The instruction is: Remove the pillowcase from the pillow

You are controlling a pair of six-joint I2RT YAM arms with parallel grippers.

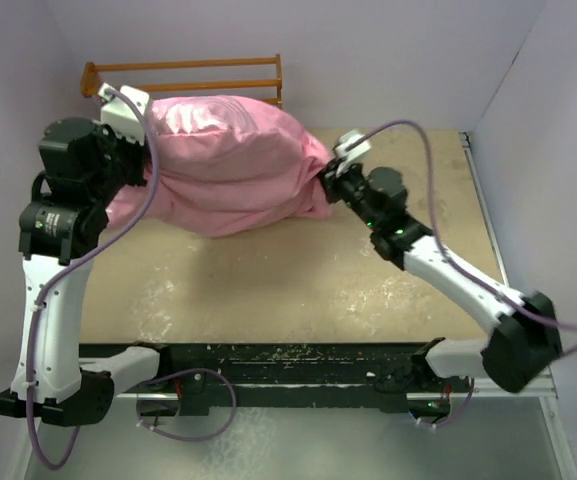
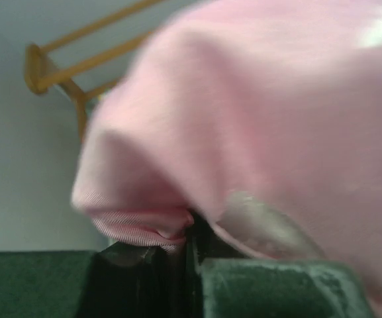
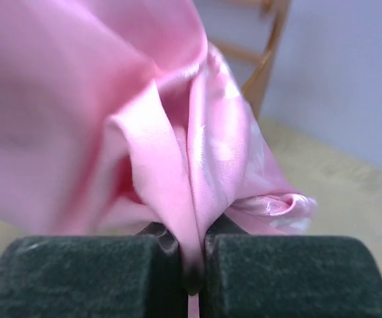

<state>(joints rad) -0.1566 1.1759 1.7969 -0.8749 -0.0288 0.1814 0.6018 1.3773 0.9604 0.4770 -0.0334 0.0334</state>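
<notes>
1. R gripper (image 3: 192, 255): pads clenched on a thin fold of the pillowcase (image 3: 177, 152). Cloth rises straight out of the pinch, glossy and bunched. Bite looks deep, not just the edge.
2. L gripper (image 2: 189, 253): pads nearly together w/ a pink fold caught at the gap. Reads as grasping the cover. View is blurry, so can't tell depth of bite.
3. Just ahead of both: cover bulges full betw. the two grippers, L at its left end, R at its right end. Bundle is held up off the table (image 1: 268, 290).
4. Pillow: no cream showing in any view. Judged fully inside the cover, betw. the grippers. Can't tell which end is the open one.
5. Step in hand (judgement): early. Both ends held, nothing peeled yet.
6. To do it well:
   - Each pinch should hold cloth only, no filling, or the pillow drags along.
   - Pull from the closed end away from the opening, slow and level.
   - The other gripper does better pinning the pillow thru the cloth near the opening than tugging against the pull.
   - If both only stretch the cover apart, nothing comes out.
7. Risk: satin is slick and thin. It may slide out of the R pads under load, or bunch at the mouth and jam. Regrip further in if the fold thins.
8. Far, beyond L gripper: wooden rack (image 1: 183, 75) just behind the bundle, by the back wall. Keep the pull away from it.
</notes>
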